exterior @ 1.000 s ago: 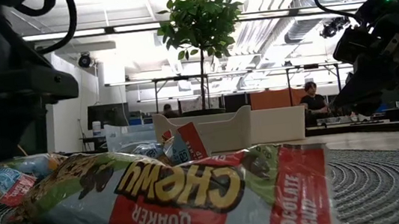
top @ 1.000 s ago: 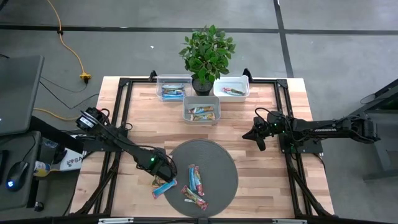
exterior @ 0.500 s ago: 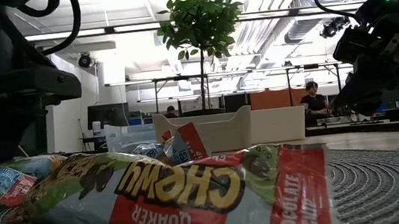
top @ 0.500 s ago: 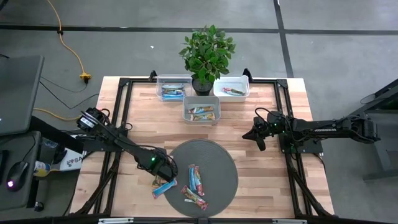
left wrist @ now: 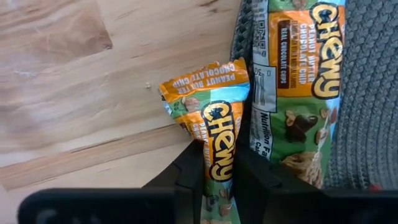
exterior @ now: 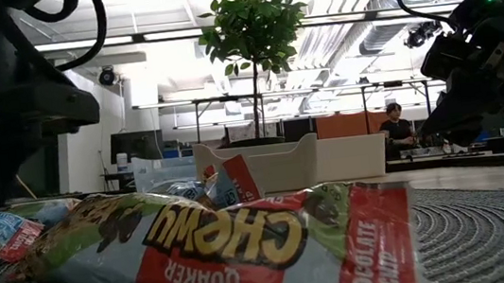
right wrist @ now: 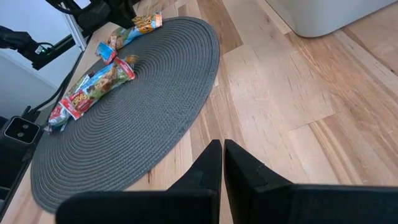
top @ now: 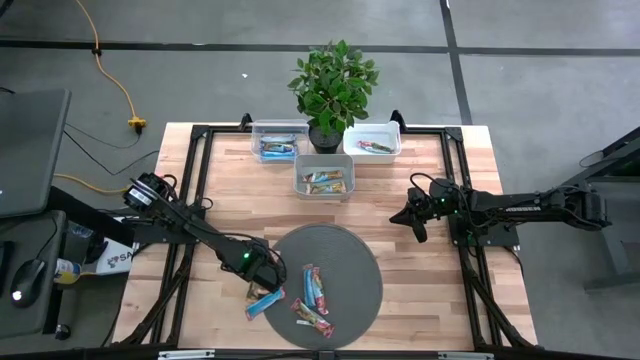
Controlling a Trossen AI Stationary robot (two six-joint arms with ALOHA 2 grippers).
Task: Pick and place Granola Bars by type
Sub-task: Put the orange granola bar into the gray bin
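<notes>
My left gripper is at the left rim of the round grey mat, shut on an orange-and-blue Chewy bar. A second bar, peanut butter chocolate chip, lies beside it on the mat's edge. Three more bars lie on the mat; one of these fills the low view. My right gripper is shut over the bare wood to the right of the mat, touching nothing; its fingers show in the right wrist view. My left gripper pinches the orange-and-blue bar between its two fingers, on the part of the wrapper nearer the gripper. The fingers lie along the bar. Its free crimped end fans out over the wood by the mat's rim; whether it is lifted clear, I cannot tell.
Three bins stand at the far side: left, right and middle, each with bars inside. A potted plant stands between the far bins. Bare wood lies to the left and right of the mat.
</notes>
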